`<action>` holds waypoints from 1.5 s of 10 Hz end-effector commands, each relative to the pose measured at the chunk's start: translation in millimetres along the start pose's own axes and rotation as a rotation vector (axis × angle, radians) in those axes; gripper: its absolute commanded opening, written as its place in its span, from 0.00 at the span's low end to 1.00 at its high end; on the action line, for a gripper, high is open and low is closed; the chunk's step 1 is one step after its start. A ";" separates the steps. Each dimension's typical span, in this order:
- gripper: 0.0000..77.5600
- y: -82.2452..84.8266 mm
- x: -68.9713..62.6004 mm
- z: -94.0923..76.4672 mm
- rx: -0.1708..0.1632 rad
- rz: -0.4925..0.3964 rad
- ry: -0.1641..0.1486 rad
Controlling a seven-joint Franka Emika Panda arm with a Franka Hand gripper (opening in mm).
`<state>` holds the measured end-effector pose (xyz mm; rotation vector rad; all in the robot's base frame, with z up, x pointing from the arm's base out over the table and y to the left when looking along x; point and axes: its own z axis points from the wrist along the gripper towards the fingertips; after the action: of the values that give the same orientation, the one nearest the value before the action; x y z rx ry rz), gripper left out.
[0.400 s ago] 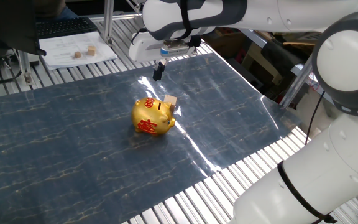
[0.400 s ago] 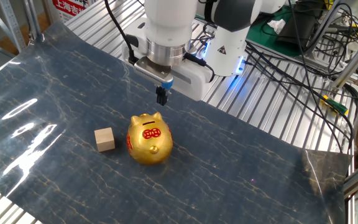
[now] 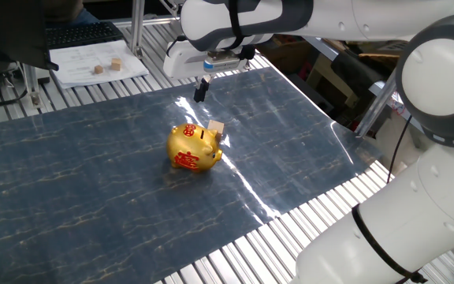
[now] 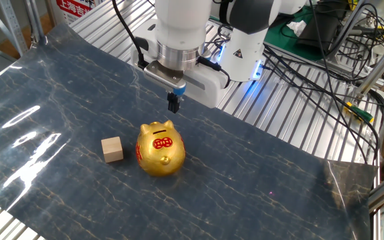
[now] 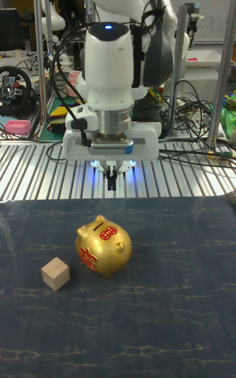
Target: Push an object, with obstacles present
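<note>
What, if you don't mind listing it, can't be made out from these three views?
- Wooden cube: in one fixed view, partly hidden behind the gold piggy bank.
- Two small cubes on paper: too small for detail.

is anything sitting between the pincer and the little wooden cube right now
Partly. The gold piggy bank sits on the mat below the pincer, close beside the wooden cube. The pincer hangs high above the bank, so a straight low path to the cube would clip the bank.
</note>
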<state>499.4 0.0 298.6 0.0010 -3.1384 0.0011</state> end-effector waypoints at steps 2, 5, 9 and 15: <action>0.00 0.0 -0.1 -0.1 -0.010 0.282 0.060; 0.00 0.0 -0.1 -0.1 -0.006 0.278 0.063; 0.00 0.0 -0.1 -0.1 -0.007 0.260 0.061; 0.00 0.0 -0.1 -0.1 0.002 0.234 0.054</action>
<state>498.9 0.0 297.5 -0.3591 -3.0600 0.0033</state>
